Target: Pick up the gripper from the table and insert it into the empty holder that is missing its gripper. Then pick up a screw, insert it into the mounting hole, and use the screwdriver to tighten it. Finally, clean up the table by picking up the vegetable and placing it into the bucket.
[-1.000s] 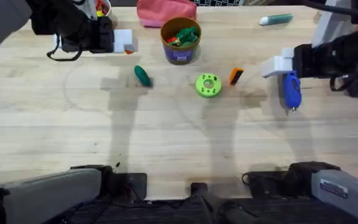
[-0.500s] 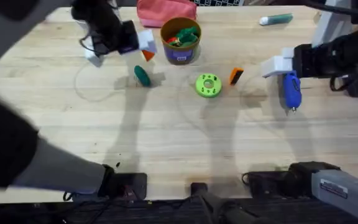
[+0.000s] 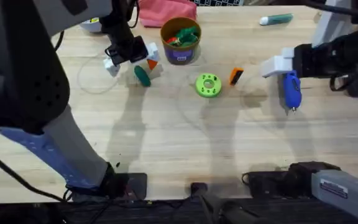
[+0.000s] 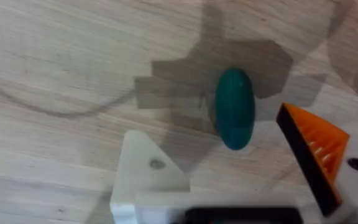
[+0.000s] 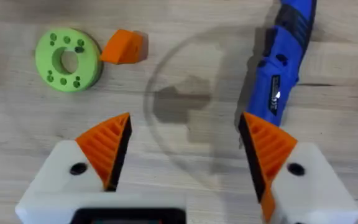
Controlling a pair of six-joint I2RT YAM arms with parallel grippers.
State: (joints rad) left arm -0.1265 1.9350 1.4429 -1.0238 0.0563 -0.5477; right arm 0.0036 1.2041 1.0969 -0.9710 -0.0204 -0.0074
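The left arm rises close under the overhead camera as a large dark blur that hides much of the worktop's (image 3: 166, 143) left side, and its claw (image 3: 131, 57) hangs above the small dark green cucumber (image 3: 142, 76), which lies flat beside the orange-brown tub (image 3: 180, 41). In the left wrist view the cucumber (image 4: 234, 116) sits between the two spread white finger mounts; one mount carries an orange ribbed pad (image 4: 312, 152), the other is bare white plastic with a small hole (image 4: 157, 164), and the claw (image 4: 229, 165) stands wide and holds nothing. The loose orange wedge-shaped finger (image 3: 235, 76) lies on the worktop just beside the round green disc (image 3: 208, 85), well apart from that claw. The right claw (image 3: 277, 65) hovers near the blue screwdriver (image 3: 289, 89); from its wrist camera the claw (image 5: 188, 146) is spread wide and empty, the screwdriver (image 5: 283, 68) is cut off at the picture's edge, and its tip cannot be made out behind one pad. A teal marker (image 3: 276, 20) lies at the far side, and a pink pouch (image 3: 165, 12) is partly cut off.
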